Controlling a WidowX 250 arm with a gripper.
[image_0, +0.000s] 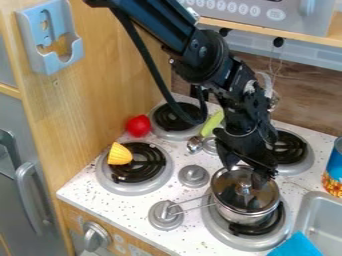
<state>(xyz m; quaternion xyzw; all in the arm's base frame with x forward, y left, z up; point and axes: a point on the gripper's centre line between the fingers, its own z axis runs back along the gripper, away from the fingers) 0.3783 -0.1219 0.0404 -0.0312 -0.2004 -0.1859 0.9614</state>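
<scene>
Heads up, the can (334, 169) and sink (306, 204) get chopped by the right edge, the blue thing (297, 246) runs off the bottom, the pot (242, 216) hides most of its burner (217, 234), and whatever's inside is too murky to tell.

Yel. toy (119, 154) on burner (156, 160), red toy (139, 126) nr, blue can (335, 162)

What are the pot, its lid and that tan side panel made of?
The pot seems to be polished metal, perhaps stainless steel: silvery, with bright reflections. Its lid looks like glass, glossy and see-through, with a silvery metal rim. The tan side panel looks like smooth wood or veneer, from its faint grain.
</scene>
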